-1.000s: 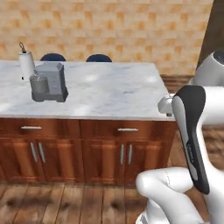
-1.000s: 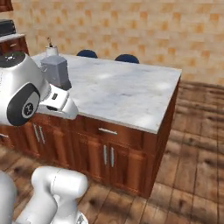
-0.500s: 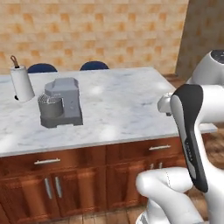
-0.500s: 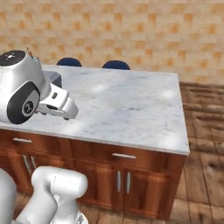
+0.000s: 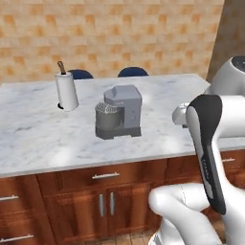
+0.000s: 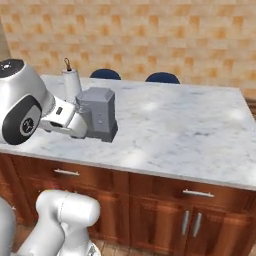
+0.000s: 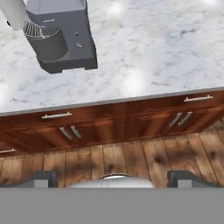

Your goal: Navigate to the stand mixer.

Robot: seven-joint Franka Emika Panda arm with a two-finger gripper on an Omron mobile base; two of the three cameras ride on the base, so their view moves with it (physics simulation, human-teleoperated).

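Stand mixer ahead-left of the tool, apart.

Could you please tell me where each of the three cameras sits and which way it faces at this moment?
Left base view: behind the arm's left, facing the boxy grey stand mixer on the white marble counter; white arm at right.
Right base view: behind its right, facing the same mixer; arm at left.
Hand view: above the counter edge, looking down on the mixer, wooden cabinets and floor; tool fingertips at bottom.
All three share mixer and counter.

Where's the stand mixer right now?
The stand mixer sits on the marble counter, centre-left in the left base view, just right of the paper towel roll.
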